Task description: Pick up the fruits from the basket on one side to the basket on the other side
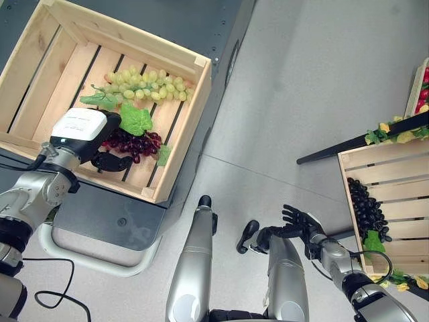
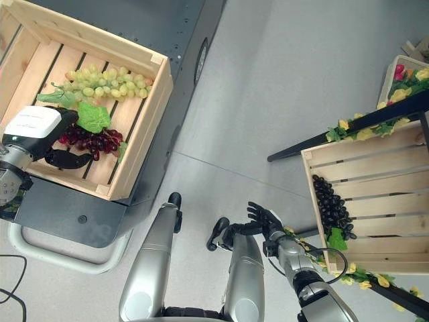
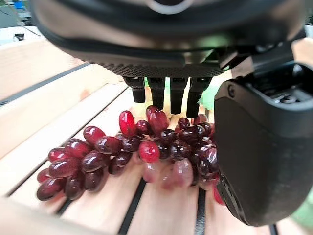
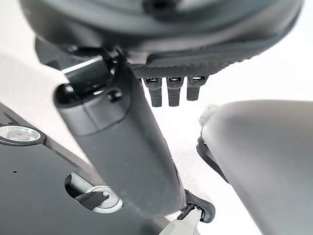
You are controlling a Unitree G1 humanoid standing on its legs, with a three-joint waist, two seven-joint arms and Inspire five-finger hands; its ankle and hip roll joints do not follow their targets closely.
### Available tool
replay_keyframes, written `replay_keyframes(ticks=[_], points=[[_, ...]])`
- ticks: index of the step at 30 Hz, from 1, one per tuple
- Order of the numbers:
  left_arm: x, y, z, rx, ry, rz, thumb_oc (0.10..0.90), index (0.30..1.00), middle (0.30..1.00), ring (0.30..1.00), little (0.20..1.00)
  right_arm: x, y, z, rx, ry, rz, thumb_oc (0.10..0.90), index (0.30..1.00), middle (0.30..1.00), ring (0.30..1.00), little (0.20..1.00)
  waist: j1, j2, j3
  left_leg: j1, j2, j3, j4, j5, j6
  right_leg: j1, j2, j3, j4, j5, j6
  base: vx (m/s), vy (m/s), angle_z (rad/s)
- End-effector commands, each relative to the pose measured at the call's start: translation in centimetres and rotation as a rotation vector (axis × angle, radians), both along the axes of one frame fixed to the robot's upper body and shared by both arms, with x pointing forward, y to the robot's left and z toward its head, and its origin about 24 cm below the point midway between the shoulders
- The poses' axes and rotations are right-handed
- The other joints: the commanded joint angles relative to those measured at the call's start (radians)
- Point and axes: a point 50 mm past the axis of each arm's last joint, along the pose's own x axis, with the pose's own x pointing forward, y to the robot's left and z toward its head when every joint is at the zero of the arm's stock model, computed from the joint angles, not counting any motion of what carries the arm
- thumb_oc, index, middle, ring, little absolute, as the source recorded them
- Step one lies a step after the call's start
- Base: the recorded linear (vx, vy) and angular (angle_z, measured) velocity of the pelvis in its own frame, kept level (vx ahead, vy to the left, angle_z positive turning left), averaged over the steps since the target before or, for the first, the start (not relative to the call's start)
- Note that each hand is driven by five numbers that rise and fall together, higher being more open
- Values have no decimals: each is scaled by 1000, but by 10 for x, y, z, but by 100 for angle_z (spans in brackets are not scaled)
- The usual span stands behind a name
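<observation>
Here the left hand (image 1: 100, 151) sits low in the left crate (image 1: 177, 144), palm over the red grapes (image 1: 134, 143). In its wrist view the fingers (image 3: 168, 95) hang fairly straight behind the bunch and the thumb (image 3: 259, 156) stands at its side — loosely open around the fruit, not yet clamped on it. The bunch lies on the slats at the near end of the crate, a green leaf (image 1: 136, 119) at its top, with green grapes (image 1: 144, 86) further back and apart from it.

To do this grasp well, I judge the hand should sink a little more so fingers and thumb close under the body of the bunch near the stem end, not on loose outer berries, which would likely tear off. Squeeze softly, lift straight up clear of the crate wall before swinging across.

The right hand (image 1: 298, 225) hangs idle low in front of the robot, fingers spread open, holding nothing. Beyond it the right crate (image 1: 395, 201) already holds black grapes (image 1: 365, 208).

The head views give the layout — both crates well apart, which bunch is which. The left wrist view alone shows how the fingers and thumb stand round the red berries.
</observation>
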Motion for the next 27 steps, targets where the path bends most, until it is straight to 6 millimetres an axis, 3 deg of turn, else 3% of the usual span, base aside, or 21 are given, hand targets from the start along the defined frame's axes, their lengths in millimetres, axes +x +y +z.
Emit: replay_keyframes(ticks=[1,8,12,13,14,24,27], points=[[8,-16,36,-17,-151,-87,800,900,900,900,900,-7,-28,7,-38,-47,-37,800,900,900,900,900,11,27,-12,86,-36,53,-70,-58,60,18,36,2,-47,116,-39,0,0,0],[17,-27,27,53,-49,-113,800,900,900,900,900,-6,-39,11,-31,-59,-90,800,900,900,900,900,-6,26,-12,62,-30,64,-67,-58,60,-10,39,9,-44,128,-35,0,1,0],[21,-24,19,111,26,-51,800,900,900,900,900,-3,-41,14,-33,-76,-82,800,900,900,900,900,-17,27,-12,46,-26,71,-66,-56,61,-30,41,14,-44,131,-34,0,0,0],[22,-21,17,125,51,-24,431,347,347,347,347,-2,-42,15,-27,-83,-86,800,900,900,900,900,-20,28,-12,38,-24,73,-67,-55,59,-37,42,16,-44,133,-33,-22,13,-3],[22,-21,16,125,55,-18,400,300,300,300,300,-2,-42,16,-24,-87,-90,800,900,900,900,900,-21,28,-12,36,-23,73,-66,-55,59,-41,43,17,-43,134,-33,-21,7,-6],[23,-12,19,135,17,70,400,300,300,300,300,2,-40,23,35,-144,-93,800,900,900,900,900,-29,34,-12,55,-20,82,-79,-58,56,-31,41,23,-58,136,-28,-12,-12,-4],[18,-4,20,8,-71,102,400,300,300,300,300,1,-36,22,72,-156,-93,800,900,900,900,900,-24,39,-12,112,-26,83,-96,-63,55,17,36,25,-73,140,-22,-9,-37,-11]])
